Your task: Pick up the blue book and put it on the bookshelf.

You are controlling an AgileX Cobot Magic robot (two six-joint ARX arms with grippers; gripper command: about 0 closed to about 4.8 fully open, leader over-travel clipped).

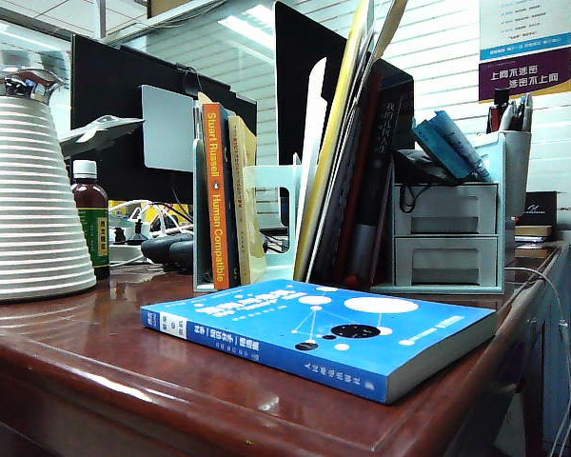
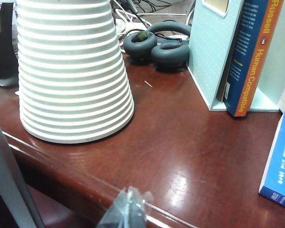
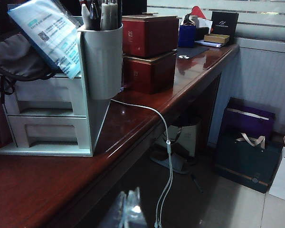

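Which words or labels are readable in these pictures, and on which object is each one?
"Stuart Russell" and "Human Compatible": spine of the orange-spined book in the bookshelf.
Blue book: white text on cover and spine, too small to read.
Wall poster, brown bottle label, light-blue packets: blurred, unreadable.

Under me the wooden desk gleams, polished and glossy. The blue book has a smooth, shiny paper cover. The bookshelf looks like matt plastic.

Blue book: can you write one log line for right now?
blue book: flat on desk, untouched | bookshelf: behind it | left fingers: shut | right fingers: shut, empty
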